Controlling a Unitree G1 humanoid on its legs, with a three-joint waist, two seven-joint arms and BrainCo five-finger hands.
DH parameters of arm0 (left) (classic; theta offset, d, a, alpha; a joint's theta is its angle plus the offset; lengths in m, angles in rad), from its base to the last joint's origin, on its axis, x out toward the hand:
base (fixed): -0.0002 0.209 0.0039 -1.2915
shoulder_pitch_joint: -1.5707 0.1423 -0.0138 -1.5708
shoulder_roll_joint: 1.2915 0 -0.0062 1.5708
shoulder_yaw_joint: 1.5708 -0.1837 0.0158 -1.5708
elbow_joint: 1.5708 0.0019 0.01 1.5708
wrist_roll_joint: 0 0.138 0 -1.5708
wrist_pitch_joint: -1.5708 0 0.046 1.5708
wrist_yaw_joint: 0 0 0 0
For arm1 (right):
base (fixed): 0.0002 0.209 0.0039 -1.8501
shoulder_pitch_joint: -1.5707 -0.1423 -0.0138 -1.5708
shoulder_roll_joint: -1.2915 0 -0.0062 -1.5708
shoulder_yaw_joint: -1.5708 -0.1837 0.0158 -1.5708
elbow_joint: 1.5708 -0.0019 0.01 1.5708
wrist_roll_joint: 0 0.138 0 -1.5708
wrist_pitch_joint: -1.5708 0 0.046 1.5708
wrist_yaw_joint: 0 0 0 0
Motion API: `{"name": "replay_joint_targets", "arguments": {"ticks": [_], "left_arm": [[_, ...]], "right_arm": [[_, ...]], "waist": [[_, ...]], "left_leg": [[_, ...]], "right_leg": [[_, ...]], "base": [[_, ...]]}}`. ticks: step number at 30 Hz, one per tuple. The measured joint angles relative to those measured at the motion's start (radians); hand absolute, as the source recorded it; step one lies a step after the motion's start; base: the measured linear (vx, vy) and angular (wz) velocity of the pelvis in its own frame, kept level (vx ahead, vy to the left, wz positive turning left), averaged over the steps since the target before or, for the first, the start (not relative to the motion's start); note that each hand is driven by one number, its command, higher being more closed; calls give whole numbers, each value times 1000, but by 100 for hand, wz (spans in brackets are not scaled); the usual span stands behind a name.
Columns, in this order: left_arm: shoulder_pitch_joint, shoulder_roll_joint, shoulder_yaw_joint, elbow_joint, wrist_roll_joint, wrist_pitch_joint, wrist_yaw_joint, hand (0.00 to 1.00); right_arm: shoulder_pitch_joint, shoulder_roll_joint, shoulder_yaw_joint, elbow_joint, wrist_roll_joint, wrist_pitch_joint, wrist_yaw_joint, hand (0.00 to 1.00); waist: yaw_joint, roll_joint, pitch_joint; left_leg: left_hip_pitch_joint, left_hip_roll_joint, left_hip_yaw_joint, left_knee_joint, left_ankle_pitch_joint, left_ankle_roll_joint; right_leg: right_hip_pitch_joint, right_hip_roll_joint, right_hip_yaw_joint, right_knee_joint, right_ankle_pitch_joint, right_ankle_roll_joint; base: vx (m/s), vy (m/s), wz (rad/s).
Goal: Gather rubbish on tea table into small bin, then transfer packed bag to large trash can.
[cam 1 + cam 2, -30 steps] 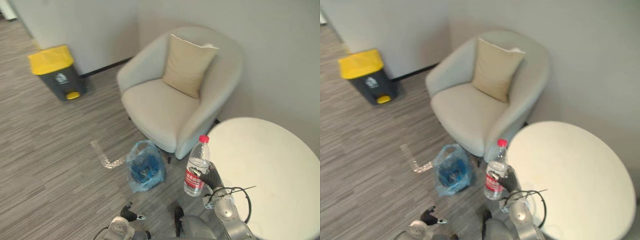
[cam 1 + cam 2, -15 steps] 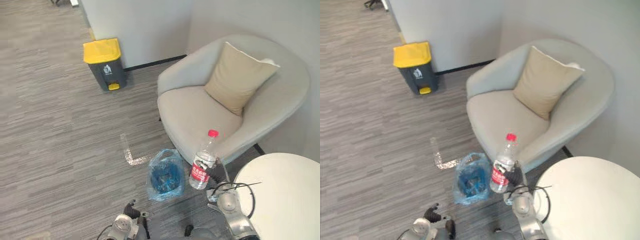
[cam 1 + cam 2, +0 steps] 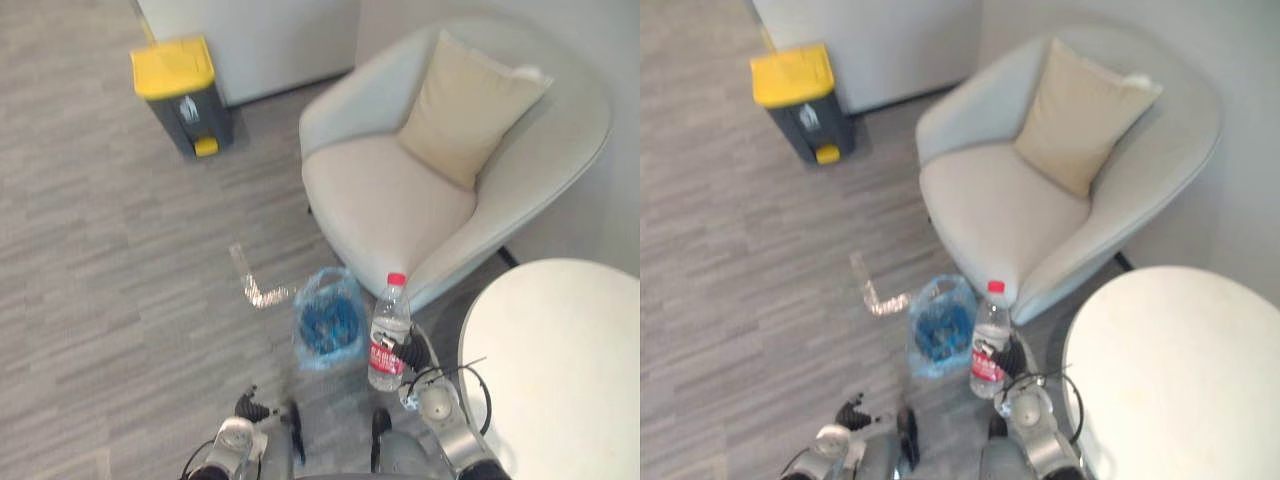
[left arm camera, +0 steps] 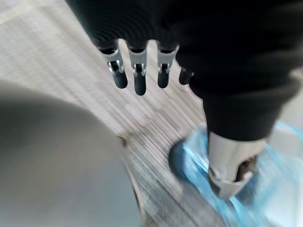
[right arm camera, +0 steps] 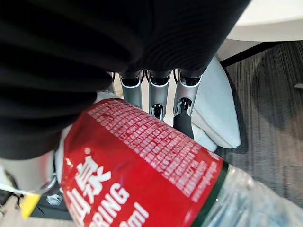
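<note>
Your right hand point(image 5: 158, 93) grips the water bottle point(image 3: 388, 331) upright, just beside the blue-bagged small bin point(image 3: 327, 322) — armchair point(image 3: 395, 205) behind it, tea table point(image 3: 565, 375) at right. Your left hand point(image 4: 138, 75) hangs loose-fingered; the yellow-lidded trash can point(image 3: 183, 93) stands well apart.

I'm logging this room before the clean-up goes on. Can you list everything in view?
water bottle: one, clear with red cap and label, upright in the right hand, beside the table's edge
small bin: one, lined with a blue bag, on the floor in front of the armchair
large trash can: one, dark grey with yellow lid, by the wall
armchair: one, pale grey, against the wall
cushion: one, tan, leaning on the armchair's back
table: one, white, round
tape mark: one, shiny, L-shaped, on the floor
left hand: open, empty
right hand: closed on the water bottle
</note>
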Motion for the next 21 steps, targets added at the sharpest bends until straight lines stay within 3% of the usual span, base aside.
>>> {"name": "replay_joint_targets", "arguments": {"ticks": [2,5,12,21], "left_arm": [[-42,-10,38,-45,-25,-1,25,0],[-61,-33,79,-90,-42,-9,38,0],[-119,-42,151,-166,-82,-22,78,0],[-261,-30,179,-254,-161,-55,104,0]], "right_arm": [[-44,-6,1,-20,0,7,-23,100],[-62,-10,20,-92,0,11,-31,100],[-211,-36,28,-120,1,15,-79,100],[-605,-119,-14,22,32,49,-161,100]], "waist": [[10,0,52],[18,9,70],[52,9,80],[88,7,170]], "left_leg": [[-131,4,-8,88,-17,0],[-250,6,-14,145,-22,7],[-507,27,-21,221,-3,4],[-748,5,-40,248,73,43]], "right_leg": [[-149,-19,0,144,-44,2],[-275,-32,-5,228,-75,5],[-533,-42,-16,335,-73,-1],[-772,-88,-51,440,-77,-12]], "base": [[-260,34,18],[-197,10,14],[-97,-7,9],[-23,6,22]]}}
